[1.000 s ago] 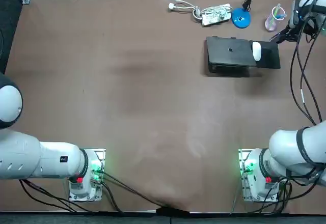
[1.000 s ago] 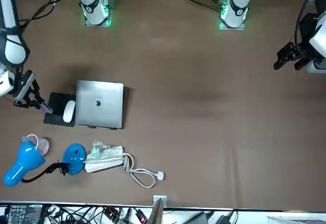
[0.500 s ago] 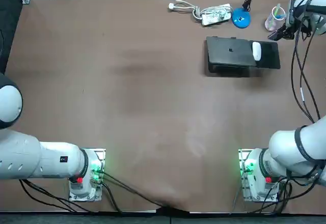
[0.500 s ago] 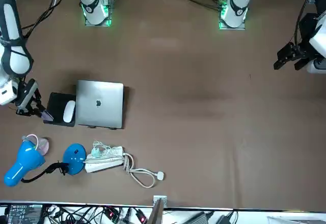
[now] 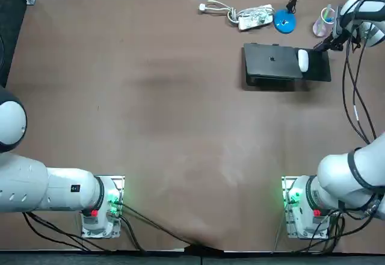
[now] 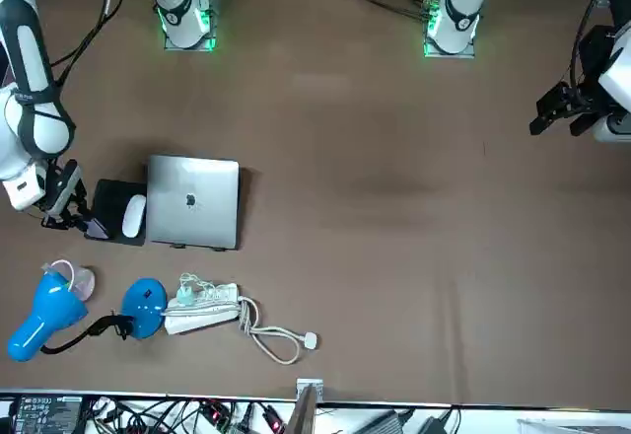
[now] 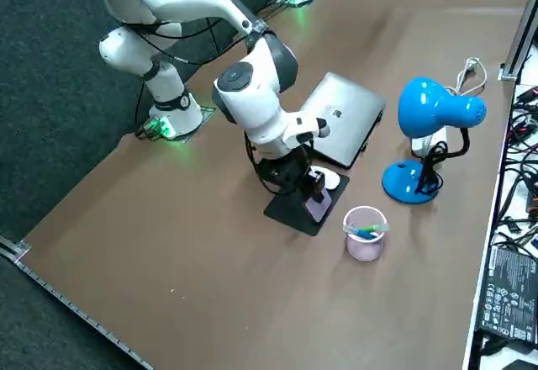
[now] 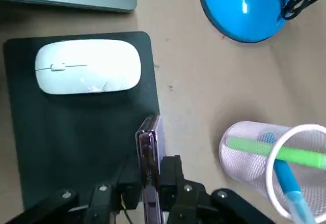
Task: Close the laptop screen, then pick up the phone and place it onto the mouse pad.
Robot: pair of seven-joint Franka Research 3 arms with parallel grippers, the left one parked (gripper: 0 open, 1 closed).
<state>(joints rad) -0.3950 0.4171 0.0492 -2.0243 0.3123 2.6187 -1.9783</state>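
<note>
The silver laptop lies shut on the table, also in the right side view. Beside it is the black mouse pad with a white mouse on it. My right gripper is shut on the phone, held edge-on just above the pad's outer edge, on the side away from the laptop. In the right side view the gripper and phone hang low over the pad. From the front the gripper sits at the pad's outer side.
A pink mesh cup with pens stands close beside the gripper. A blue desk lamp with its round base and a white power strip with cord lie beyond the laptop. The table edge is far from the gripper's outer side.
My right gripper, still holding the phone, has shifted a little along the pad's outer edge toward the cup side and turned at the wrist. Laptop and mouse are unmoved.
</note>
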